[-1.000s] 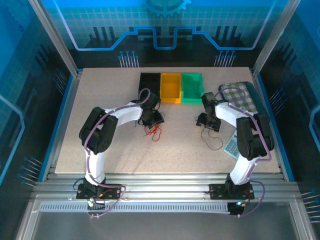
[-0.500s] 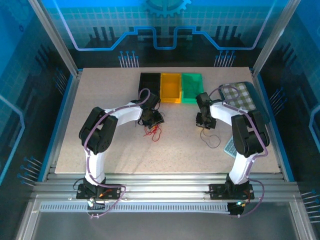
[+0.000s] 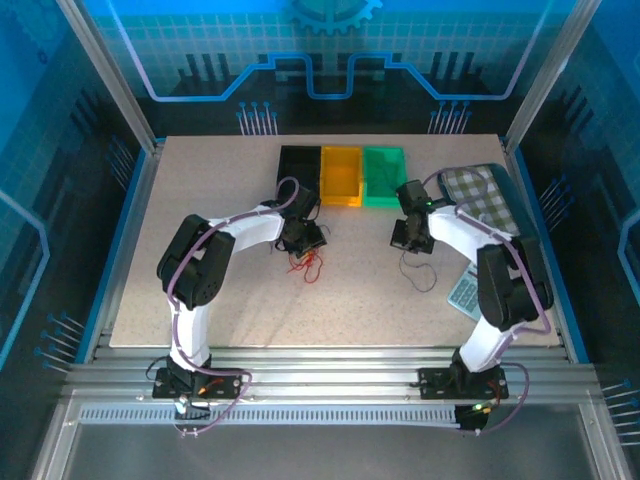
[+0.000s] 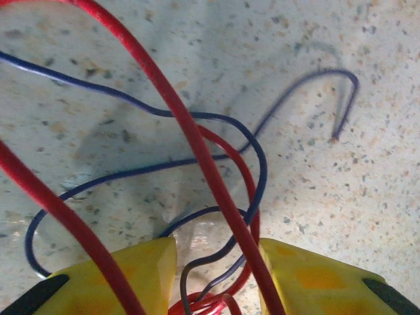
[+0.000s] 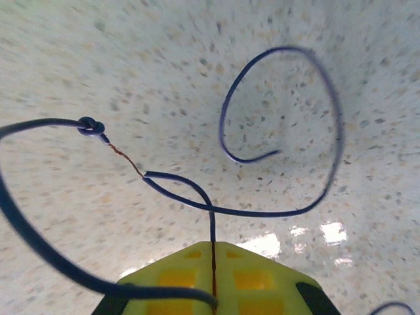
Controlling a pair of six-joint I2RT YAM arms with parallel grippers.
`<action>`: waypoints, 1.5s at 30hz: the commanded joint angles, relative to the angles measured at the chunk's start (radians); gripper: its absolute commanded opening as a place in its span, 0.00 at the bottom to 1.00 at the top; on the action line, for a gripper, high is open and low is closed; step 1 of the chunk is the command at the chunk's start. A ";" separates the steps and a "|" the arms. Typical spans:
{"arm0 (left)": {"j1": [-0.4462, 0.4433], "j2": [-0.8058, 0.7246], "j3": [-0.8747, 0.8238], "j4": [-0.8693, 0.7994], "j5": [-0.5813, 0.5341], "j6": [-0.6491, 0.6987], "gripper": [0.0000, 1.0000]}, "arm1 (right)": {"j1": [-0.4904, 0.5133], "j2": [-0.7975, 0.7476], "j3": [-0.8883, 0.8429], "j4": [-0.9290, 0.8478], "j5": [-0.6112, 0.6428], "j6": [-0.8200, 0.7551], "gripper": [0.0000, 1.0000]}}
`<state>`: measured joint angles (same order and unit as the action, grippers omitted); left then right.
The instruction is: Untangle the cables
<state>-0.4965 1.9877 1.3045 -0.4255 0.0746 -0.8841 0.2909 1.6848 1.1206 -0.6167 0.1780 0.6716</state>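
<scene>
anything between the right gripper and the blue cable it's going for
Nothing visible. The right gripper is shut on the blue cable, which runs straight in between its closed jaws and loops freely over the bare table.

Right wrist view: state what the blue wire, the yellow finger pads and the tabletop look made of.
Blue wire: smooth, plastic-like insulation over thin metal; a stripped stretch shows bare coppery strands.
Yellow finger pads: matte, probably moulded plastic or rubber; the look leaves it open.
Tabletop: speckled beige, stone-look laminate or composite, slightly glossy, judging by the light reflections.
</scene>
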 commanded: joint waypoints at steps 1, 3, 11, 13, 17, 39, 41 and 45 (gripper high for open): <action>0.018 -0.029 -0.037 -0.110 -0.100 -0.051 0.39 | -0.014 -0.087 0.074 -0.052 -0.029 -0.008 0.00; 0.022 -0.040 -0.054 -0.104 -0.105 -0.060 0.39 | -0.026 -0.096 0.142 -0.080 -0.085 -0.009 0.00; 0.024 -0.048 -0.075 -0.094 -0.102 -0.080 0.39 | -0.033 0.091 0.586 -0.120 -0.421 -0.034 0.01; 0.026 -0.051 -0.077 -0.094 -0.104 -0.077 0.39 | -0.026 0.156 0.699 -0.128 -0.451 -0.032 0.02; 0.029 -0.054 -0.070 -0.110 -0.115 -0.065 0.39 | -0.008 0.286 0.916 -0.135 -0.472 -0.022 0.02; 0.041 -0.057 -0.072 -0.121 -0.125 -0.069 0.40 | 0.079 0.755 1.271 0.011 -0.364 -0.069 0.02; 0.041 -0.055 -0.068 -0.125 -0.125 -0.065 0.40 | 0.083 0.758 1.250 -0.006 -0.359 -0.077 0.01; 0.041 -0.055 -0.062 -0.130 -0.133 -0.054 0.40 | 0.087 0.682 1.086 0.057 -0.333 -0.089 0.01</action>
<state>-0.4740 1.9377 1.2480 -0.4660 -0.0097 -0.9436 0.3733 2.4161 2.2902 -0.5774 -0.2016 0.6090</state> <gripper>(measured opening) 0.397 0.050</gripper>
